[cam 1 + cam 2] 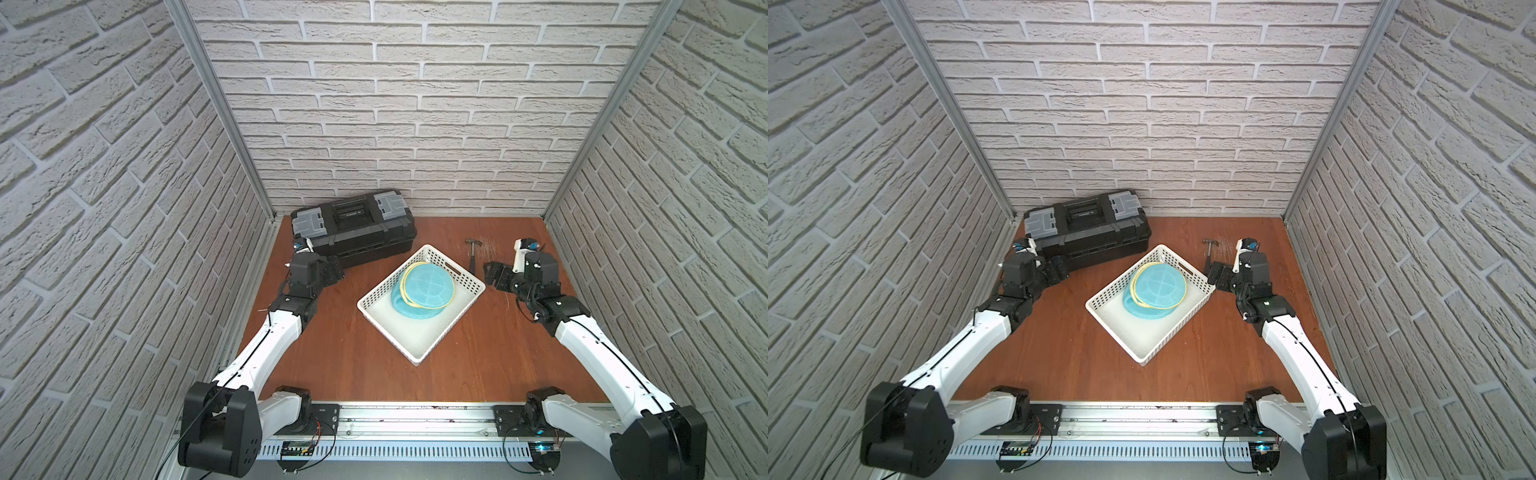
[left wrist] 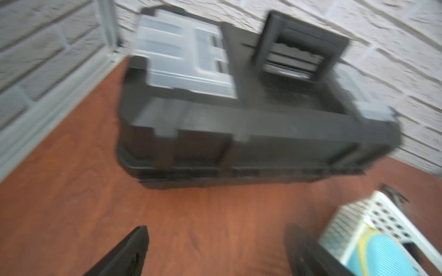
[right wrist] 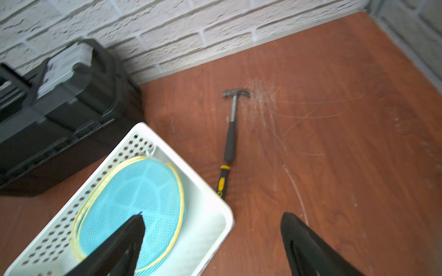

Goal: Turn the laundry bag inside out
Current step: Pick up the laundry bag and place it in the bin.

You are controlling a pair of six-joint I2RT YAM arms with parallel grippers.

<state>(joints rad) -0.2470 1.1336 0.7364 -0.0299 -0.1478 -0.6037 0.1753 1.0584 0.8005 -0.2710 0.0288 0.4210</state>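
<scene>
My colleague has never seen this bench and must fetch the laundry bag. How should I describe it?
On the wooden table stands a white perforated basket, in the middle. The laundry bag lies inside, toward the basket's far end. It is the only soft thing: a light-blue mesh round with yellow trim, unlike the black toolbox and the hammer.

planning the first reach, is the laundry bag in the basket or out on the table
In the basket: the laundry bag lies within the white basket's walls, toward its far end.
</scene>
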